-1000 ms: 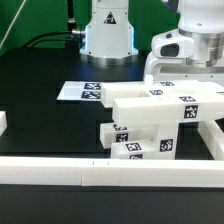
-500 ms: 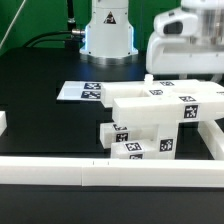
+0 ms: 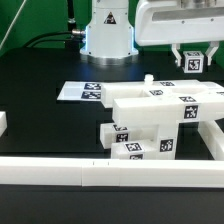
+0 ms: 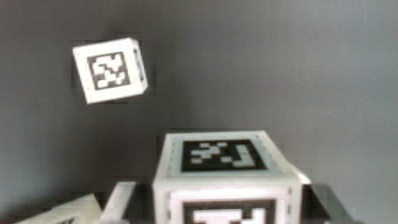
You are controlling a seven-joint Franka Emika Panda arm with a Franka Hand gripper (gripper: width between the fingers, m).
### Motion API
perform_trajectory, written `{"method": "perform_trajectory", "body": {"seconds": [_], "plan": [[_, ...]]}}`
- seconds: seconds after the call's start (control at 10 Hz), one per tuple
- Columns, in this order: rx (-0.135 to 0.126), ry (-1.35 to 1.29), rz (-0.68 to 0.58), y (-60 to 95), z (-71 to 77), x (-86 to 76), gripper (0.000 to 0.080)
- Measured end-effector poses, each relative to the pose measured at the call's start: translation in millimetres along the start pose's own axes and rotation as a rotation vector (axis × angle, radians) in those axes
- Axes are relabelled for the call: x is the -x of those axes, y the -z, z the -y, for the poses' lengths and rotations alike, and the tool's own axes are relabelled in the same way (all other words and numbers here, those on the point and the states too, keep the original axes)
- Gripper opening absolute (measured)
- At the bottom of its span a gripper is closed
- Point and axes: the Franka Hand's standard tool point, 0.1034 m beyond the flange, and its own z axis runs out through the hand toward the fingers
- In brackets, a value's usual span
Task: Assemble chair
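My gripper [image 3: 193,62] hangs above the table at the exterior view's upper right, shut on a cube-ended peg [image 3: 193,60] whose tagged face points toward the camera. In the wrist view the same peg [image 4: 226,160] sits between my dark fingers [image 4: 128,200], and my gripper [image 4: 226,205] holds it by its sides. Below and to the exterior view's left stands the partly built chair [image 3: 160,115], a stack of white tagged blocks. Another white tagged piece [image 4: 112,70] shows farther off on the dark table.
The marker board [image 3: 85,92] lies flat behind the chair parts. A long white rail [image 3: 100,172] runs along the front, and another rail [image 3: 214,140] along the exterior view's right. The arm's base [image 3: 108,30] stands at the back. A small white block [image 3: 3,122] sits at the far left.
My gripper has risen from just behind the chair parts, lifting the tagged peg into plain view. The chair parts have not moved.
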Motion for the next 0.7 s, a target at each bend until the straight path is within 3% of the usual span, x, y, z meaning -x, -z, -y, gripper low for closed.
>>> {"method": "perform_trajectory", "body": {"seconds": [0.3, 0.5, 0.7], "plan": [[0.0, 0.034, 0.001, 0.9, -2.6, -1.3, 0.0275], [-0.012, 0.149, -0.025, 27.7, -28.4, -40.8, 0.0275], [-0.021, 0.183, -0.012, 37.1, -41.4, -61.4, 0.0275]]}}
